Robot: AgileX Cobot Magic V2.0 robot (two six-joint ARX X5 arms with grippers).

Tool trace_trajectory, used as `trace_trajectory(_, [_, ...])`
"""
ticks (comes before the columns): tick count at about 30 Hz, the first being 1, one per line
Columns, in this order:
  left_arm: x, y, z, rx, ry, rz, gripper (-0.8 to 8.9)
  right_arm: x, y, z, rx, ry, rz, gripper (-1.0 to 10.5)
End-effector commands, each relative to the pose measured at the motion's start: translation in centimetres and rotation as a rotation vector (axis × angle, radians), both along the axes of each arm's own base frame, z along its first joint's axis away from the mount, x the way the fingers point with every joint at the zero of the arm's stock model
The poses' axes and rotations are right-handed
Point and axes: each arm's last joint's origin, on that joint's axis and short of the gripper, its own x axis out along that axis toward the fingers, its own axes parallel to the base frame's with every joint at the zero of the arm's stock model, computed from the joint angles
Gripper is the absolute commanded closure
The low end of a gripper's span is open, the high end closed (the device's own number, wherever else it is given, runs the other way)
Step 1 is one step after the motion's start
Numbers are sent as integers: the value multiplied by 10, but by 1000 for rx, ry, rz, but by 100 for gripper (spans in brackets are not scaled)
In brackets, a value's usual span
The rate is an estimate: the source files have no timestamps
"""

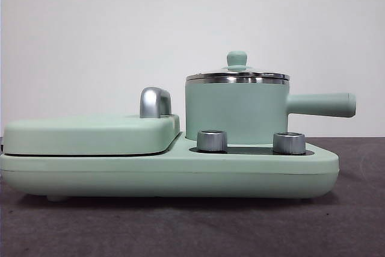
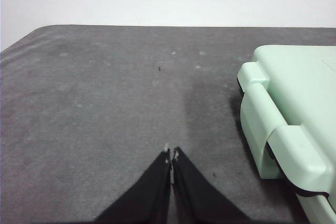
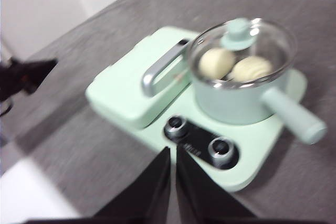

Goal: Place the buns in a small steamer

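buns: two cream-white buns lie side by side inside the small steamer [image 3: 239,95], visible through its glass lid [image 3: 247,45]. the smooth bun [image 3: 216,62] sits toward the griddle side; the ridged bun [image 3: 252,68] sits toward the pot's handle side. they appear to touch or nearly touch; blur prevents certainty.

small steamer: mint-green pot with steel rim, lid seated, green knob [image 1: 237,59] on top. its straight side handle [image 1: 322,105] points away from the griddle. the pot stands on the green base unit [image 1: 168,176], behind two silver dials [image 1: 212,141].

griddle: flat green lidded griddle [image 1: 90,133] occupies the other half of the base, chrome handle [image 1: 154,102] next to the pot.

table [image 2: 94,108]: grey surface carrying the appliance.

right claw [image 3: 172,153]: jaws closed together, holding nothing, raised above the table on the dial side of the appliance.

left claw [image 2: 171,153]: jaws closed together, holding nothing, over bare table beside the griddle end of the appliance.
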Motion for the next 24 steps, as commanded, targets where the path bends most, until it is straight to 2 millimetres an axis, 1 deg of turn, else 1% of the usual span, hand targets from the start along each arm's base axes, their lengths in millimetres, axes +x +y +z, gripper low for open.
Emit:
trace_trajectory(1, [1,0,-7,9,25,2,806,5,-2,-4,58,-74,-45,931])
trace_trajectory(3, [1,0,-7,9,24,2,806,14,-5,-11,105,-166,-114,931])
trace_trajectory(5, [1,0,-7,8,25,1,806,23,-9,-25,140,-286,-214,931])
trace_trajectory(8, [1,0,-7,9,25,1,806,32,-17,-49,144,-416,-342,931])
trace_trajectory(10, [1,0,-7,9,24,1,806,37,-23,-70,126,-471,-412,931])
trace_trajectory(13, [1,0,-7,9,24,1,806,41,-30,-101,102,-475,-501,931])
trace_trajectory(16, [1,0,-7,9,25,1,806,44,-33,-124,87,-446,-546,931])
trace_trajectory(19, [1,0,-7,9,25,1,806,47,-34,-138,75,-407,-565,931])
trace_trajectory(24, [1,0,-7,9,24,1,806,52,-34,-157,30,-359,-607,931])
